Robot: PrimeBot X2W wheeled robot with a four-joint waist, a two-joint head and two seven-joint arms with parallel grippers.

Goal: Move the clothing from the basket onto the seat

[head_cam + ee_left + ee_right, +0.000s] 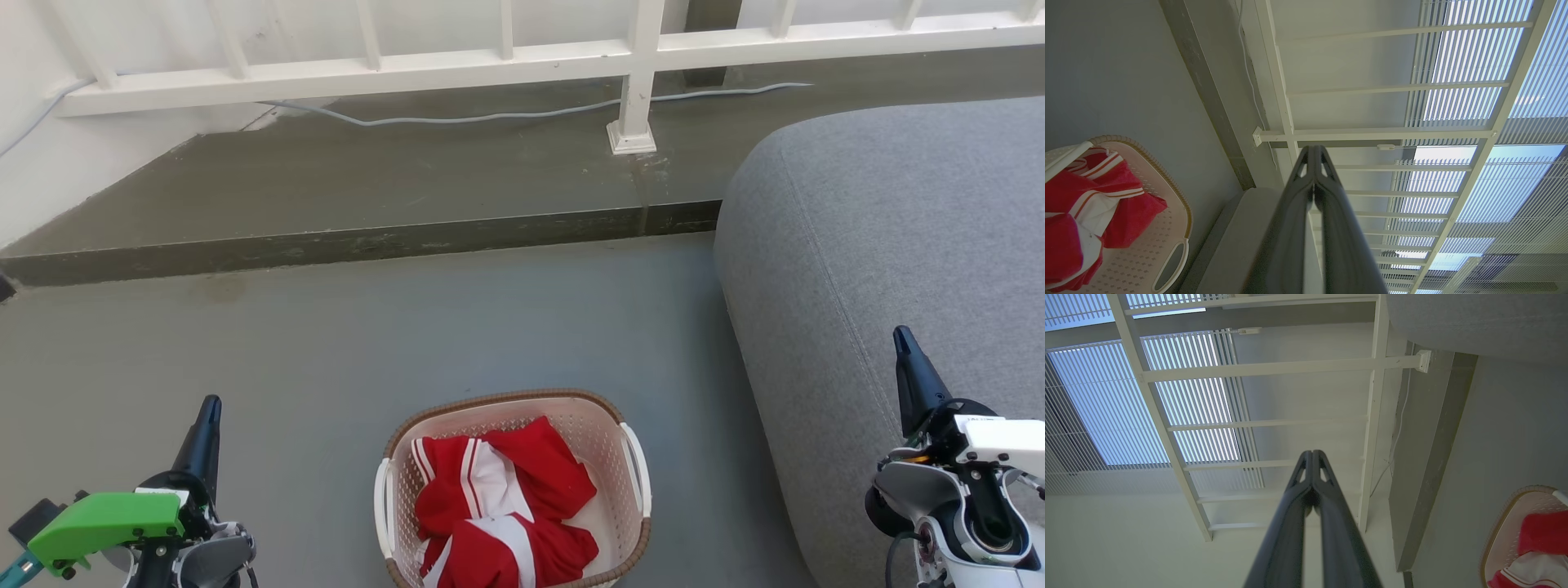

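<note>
Two grippers were in sight. The left gripper (211, 403) had its two dark fingers pressed together, tips meeting with no gap in the left wrist view. The right gripper (901, 333) was the same, its fingers flat against each other and holding nothing.

One basket (506, 398) stood on the grey floor (408, 327) between the two grippers, to the right of the left one and to the left of the right one, lower in the head view than either pair of fingertips. It had two white handles (637, 469), one on each side. The clothing (498, 506) lay inside it as one crumpled heap of red cloth with white panels and thin white stripes. How many pieces made up the heap could not be told.

One seat (898, 229), grey and round-edged, lay under and beyond the right gripper, well to the right of the basket and apart from it.

Beyond both grippers ran one raised step (367, 245), one white railing (408, 73) and one pale cable (490, 117) along its foot.

The left wrist carried one green cover (106, 523). The right wrist's white housing (1000, 437) bore small dark print, too small to read.
</note>
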